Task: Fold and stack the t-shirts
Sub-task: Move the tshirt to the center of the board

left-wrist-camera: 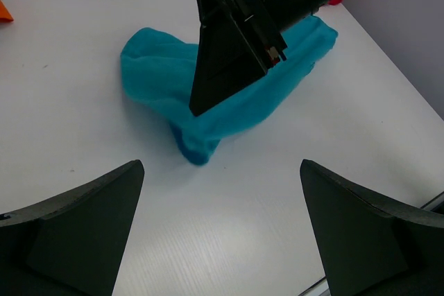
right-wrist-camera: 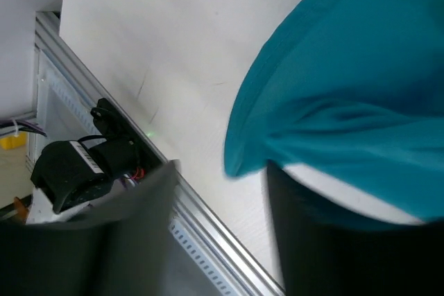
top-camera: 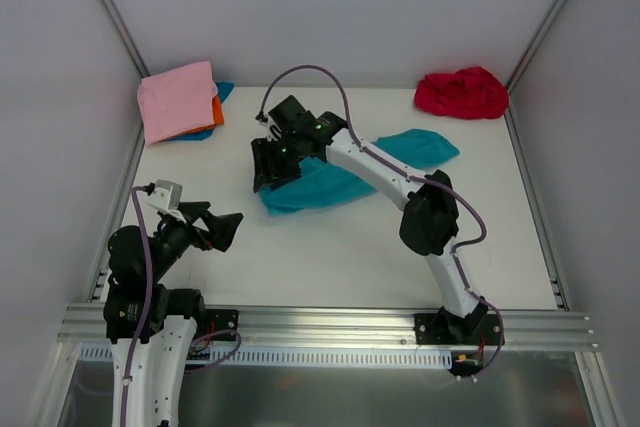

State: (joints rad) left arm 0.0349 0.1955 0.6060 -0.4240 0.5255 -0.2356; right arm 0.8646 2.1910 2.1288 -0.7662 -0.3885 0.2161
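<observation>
Now at centre: we find the teal t-shirt (top-camera: 310, 195) lying as a long rumpled band on the table (top-camera: 330, 267), running from mid-table toward the far right, not yet folded flat.
Right gripper (top-camera: 268, 169): held above the band's left end. In its wrist view the jaws stand partly apart, with cloth draped past one finger and nothing visibly pinched between them.
Left gripper (top-camera: 230, 231): jaws spread wide and empty, hovering near the table's left side, apart from the cloth.
Other shirts: pink t-shirt (top-camera: 178, 99) atop an orange t-shirt (top-camera: 216, 110) and a blue t-shirt (top-camera: 224, 91) in the far-left corner; red t-shirt (top-camera: 462, 93) crumpled in the far-right corner.
Handling: we judge the fabric light, limp and not fragile; it would sag and bunch from any single hold.
Where to hold: we would pinch a hem or shoulder edge with each gripper, so the cloth spreads between them.
</observation>
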